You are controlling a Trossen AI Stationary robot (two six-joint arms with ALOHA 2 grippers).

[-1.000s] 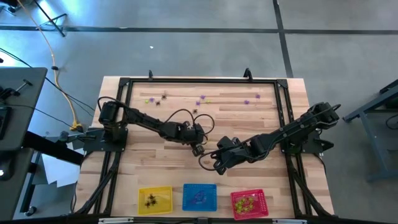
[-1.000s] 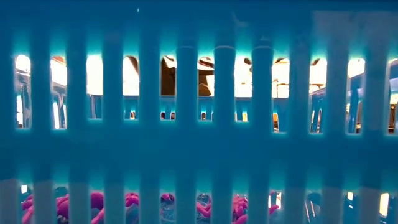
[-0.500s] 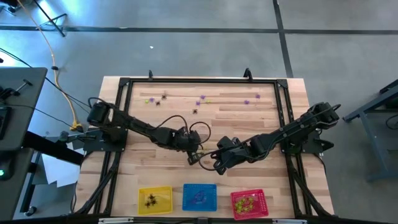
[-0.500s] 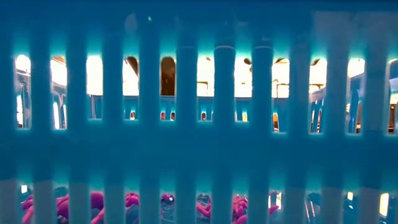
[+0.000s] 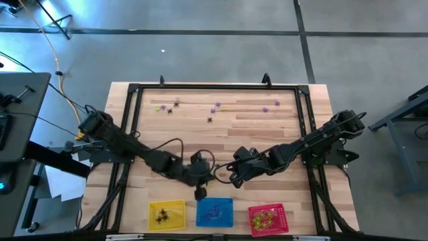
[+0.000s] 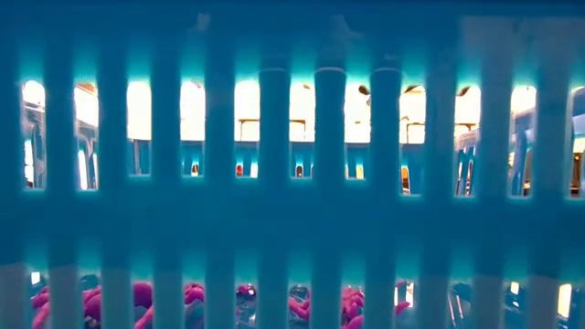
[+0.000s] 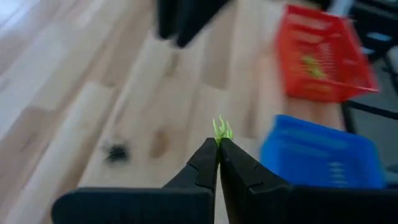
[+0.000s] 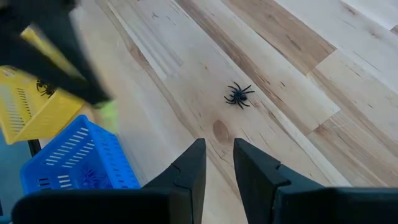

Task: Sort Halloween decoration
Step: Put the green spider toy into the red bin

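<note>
While our left gripper pinches a green spider near the table's front edge, just short of the blue basket, our right gripper hangs slightly open, empty, over a black spider; light, springy, snag-prone legs; nip the body; more spiders litter the far edge.

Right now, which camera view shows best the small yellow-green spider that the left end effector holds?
The left wrist view: the yellow-green spider sticks up from the shut tips of the left end effector. The right wrist view shows only a green blur beside the blue basket. In the high view it is too small to make out. The low view does not show it.
</note>
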